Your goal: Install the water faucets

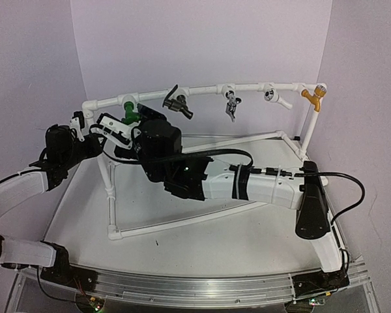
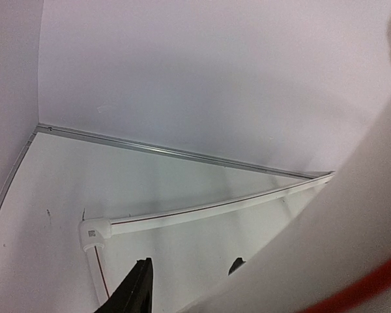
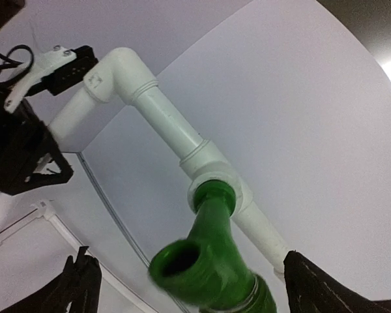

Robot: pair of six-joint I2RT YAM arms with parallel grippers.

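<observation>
Lying at 12 o'clock of right gripper [image 3: 188, 264]: green faucet [image 3: 212, 222];
Jaws: spread wide;
Look: bright green, seated in white pipe [image 3: 163, 114].

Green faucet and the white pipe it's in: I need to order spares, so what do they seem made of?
The green faucet looks like glossy moulded plastic: uniform colour, soft highlights. The white pipe looks like PVC-type plastic, smooth and semi-matte, with moulded collars at its fittings. Neither is certain from looks alone.
</observation>
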